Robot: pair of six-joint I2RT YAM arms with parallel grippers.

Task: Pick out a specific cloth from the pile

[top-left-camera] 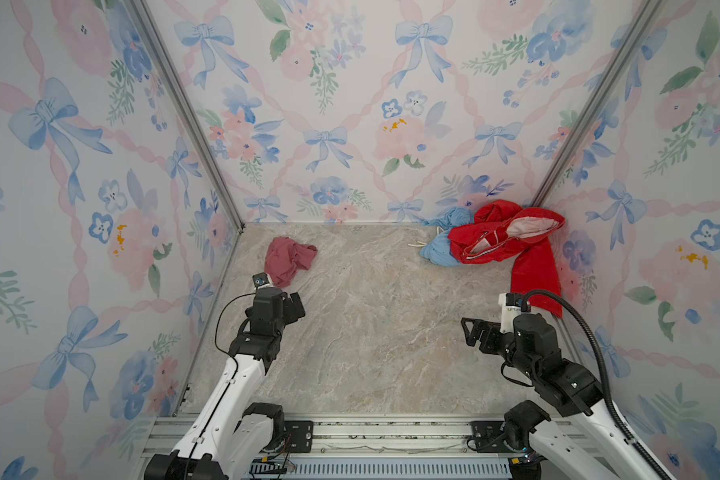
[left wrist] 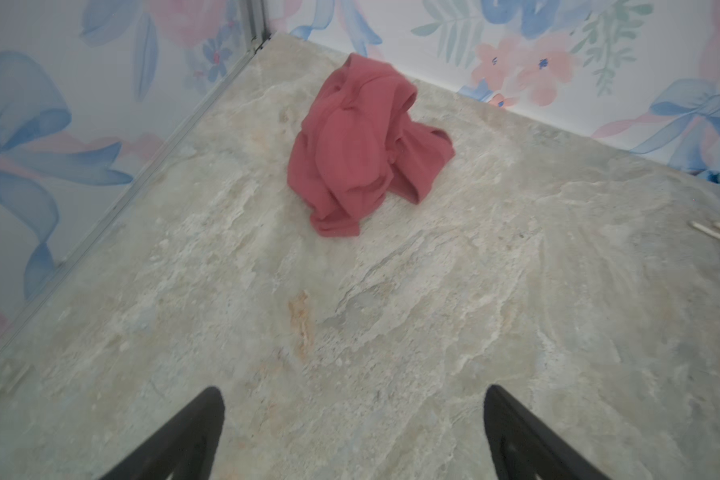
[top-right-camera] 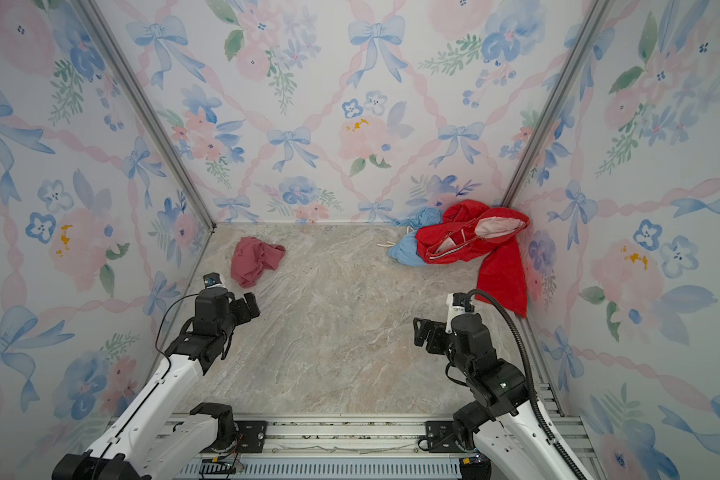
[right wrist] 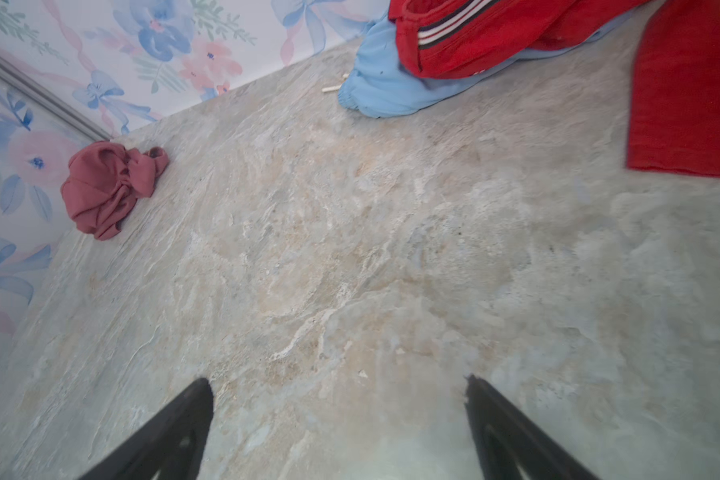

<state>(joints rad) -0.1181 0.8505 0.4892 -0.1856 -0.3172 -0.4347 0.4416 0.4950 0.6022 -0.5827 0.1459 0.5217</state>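
The cloth [top-left-camera: 288, 258] is soft, matt, creased dusty-pink fabric. In the pile [top-left-camera: 474, 245], the red garment [top-left-camera: 535, 266] looks fleecy and the blue garment [top-left-camera: 437, 251] thin and smooth. The counter [top-left-camera: 371, 332] has a matt, stone-look finish. The corner rail [top-left-camera: 186, 106] is brushed metal.

My worktop [top-left-camera: 371, 332]: one marbled beige-grey slab. Lying on it:
- the pile [top-left-camera: 504, 243], one heap: red garment [top-left-camera: 533, 270] over light blue garment [top-left-camera: 437, 253], with a red length trailing out from the pile along the slab
- white cords [top-left-camera: 417, 245], just beside the pile, on bare slab
- the cloth [top-left-camera: 287, 259], dusty rose, crumpled, well apart from the pile, alone on bare slab
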